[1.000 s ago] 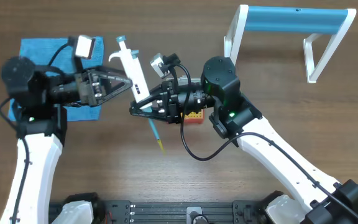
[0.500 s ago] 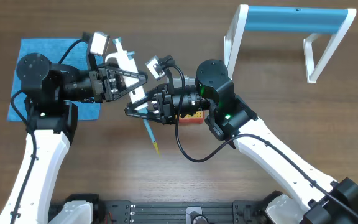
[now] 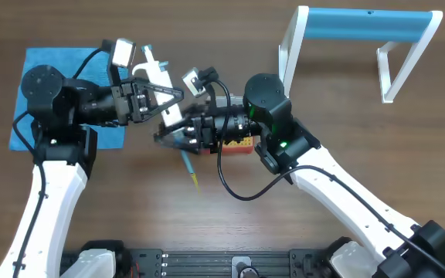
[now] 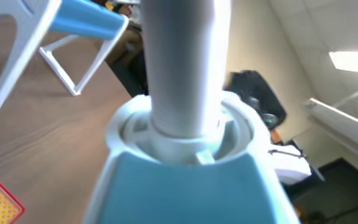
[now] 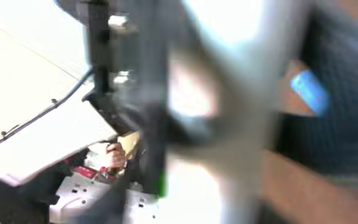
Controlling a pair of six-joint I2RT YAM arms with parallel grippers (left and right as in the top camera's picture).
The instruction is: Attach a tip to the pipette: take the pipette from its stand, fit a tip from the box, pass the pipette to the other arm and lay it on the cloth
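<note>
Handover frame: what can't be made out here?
Top view: the left gripper and right gripper overlap on the white plastic pipette, hiding which one bears it.
Top view: the small yellow tip is too small to judge its seating.
Top view: the right gripper covers most of the yellow-and-red tip box.
Left wrist view: the pipette's grey barrel, very close, blocks the contact.
Right wrist view: blur smears everything nearby.

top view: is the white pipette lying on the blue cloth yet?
No: the white pipette is up between the left gripper and right gripper, beside the blue cloth and above the wooden table.
</note>
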